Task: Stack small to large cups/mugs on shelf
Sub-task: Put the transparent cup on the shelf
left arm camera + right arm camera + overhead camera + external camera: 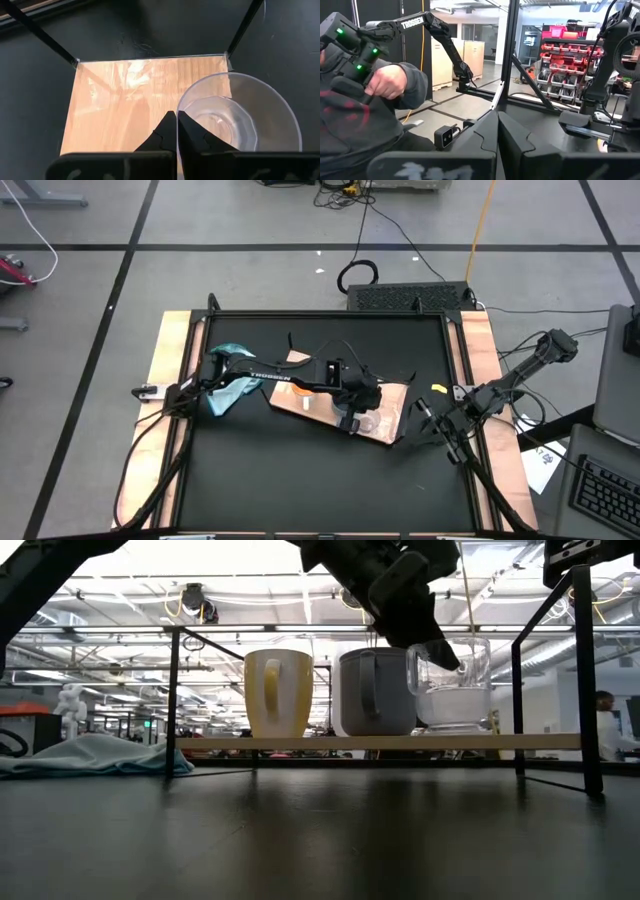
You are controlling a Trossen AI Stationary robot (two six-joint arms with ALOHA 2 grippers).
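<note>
The left claw [440, 650] comes down from above, its dark fingers pressed together, tip at the near rim of a clear cup [452, 685]. That cup stands on a light wooden shelf [380, 742] directly below the claw. Just beside the claw, touching the clear cup, stands a grey mug [375, 692], handle facing the camera. Farther from the claw is a pale cream mug [277, 693] with a yellow handle. Well away from the claw, a teal cloth [95, 755] lies on the dark desk [320, 840].
</note>
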